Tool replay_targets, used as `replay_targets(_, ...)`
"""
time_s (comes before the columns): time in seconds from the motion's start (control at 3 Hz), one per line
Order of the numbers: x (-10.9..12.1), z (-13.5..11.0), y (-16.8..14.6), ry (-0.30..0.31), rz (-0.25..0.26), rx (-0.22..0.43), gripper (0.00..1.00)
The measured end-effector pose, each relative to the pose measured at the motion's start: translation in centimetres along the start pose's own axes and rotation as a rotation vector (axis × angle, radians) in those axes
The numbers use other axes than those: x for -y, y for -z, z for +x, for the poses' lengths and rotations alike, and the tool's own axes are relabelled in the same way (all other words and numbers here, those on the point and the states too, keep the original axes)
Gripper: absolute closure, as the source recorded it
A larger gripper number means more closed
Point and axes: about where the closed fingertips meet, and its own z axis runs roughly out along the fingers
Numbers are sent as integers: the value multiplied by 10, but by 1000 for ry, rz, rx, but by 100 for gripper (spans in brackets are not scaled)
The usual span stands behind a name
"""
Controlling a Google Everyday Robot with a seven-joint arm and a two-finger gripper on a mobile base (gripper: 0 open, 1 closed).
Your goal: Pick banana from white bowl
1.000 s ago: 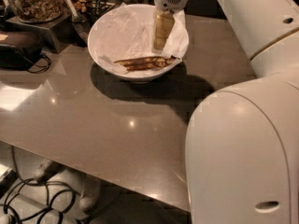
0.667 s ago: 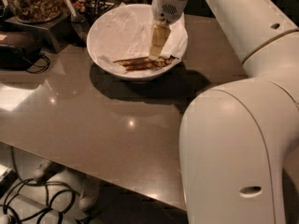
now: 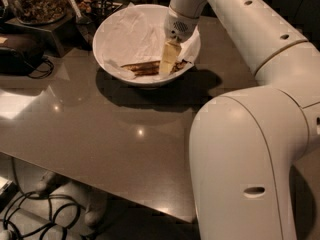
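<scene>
Hanging in round white bowl (image 3: 145,80), pincer (image 3: 166,69) over slender brown banana (image 3: 140,68)

Gripper (image 3: 165,72) in white bowl (image 3: 145,82); tip at banana (image 3: 140,68).

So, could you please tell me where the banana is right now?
In the camera view, the banana lies inside the white bowl, along its near side on the paper lining, with the claw directly at its right half.

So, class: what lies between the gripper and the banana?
Nothing shows between them. In the camera view the gripper reaches down into the white bowl, its tip at the banana's right half.
</scene>
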Motion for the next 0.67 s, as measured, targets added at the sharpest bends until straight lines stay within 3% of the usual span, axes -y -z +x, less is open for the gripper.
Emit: replay_targets(0.67,5,1,-21,-32,-35,-12,34)
